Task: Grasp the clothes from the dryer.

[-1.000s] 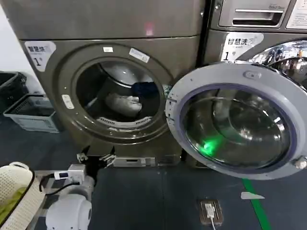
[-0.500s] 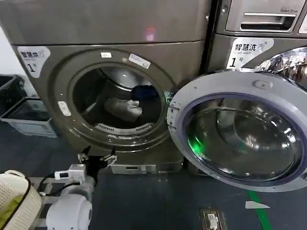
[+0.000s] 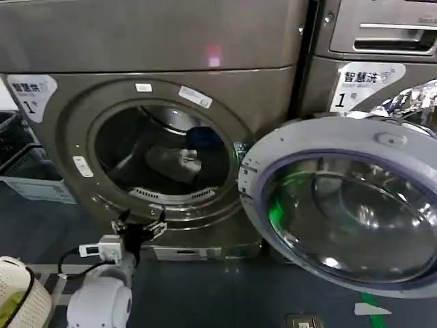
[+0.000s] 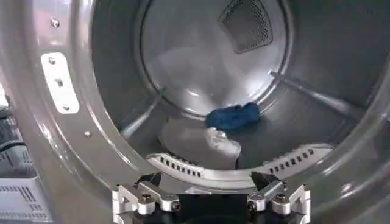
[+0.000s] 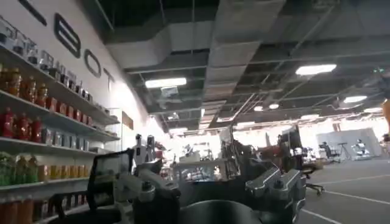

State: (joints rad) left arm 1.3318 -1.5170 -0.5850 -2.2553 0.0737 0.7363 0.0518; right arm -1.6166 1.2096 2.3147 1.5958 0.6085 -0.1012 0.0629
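The dryer stands open; the clothes, a pale garment and a navy one, lie on the drum floor beyond the left hand, which hangs released and empty below the porthole rim. The door swings wide to its right. The right hand, released, points at a room with shelves.

Grey and navy clothes inside open dryer.

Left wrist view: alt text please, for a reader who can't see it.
The open left gripper faces the dryer opening, outside the ring. Inside the drum, a pale grey garment lies on the floor with a smaller navy garment touching its far edge; neither is grasped yet.
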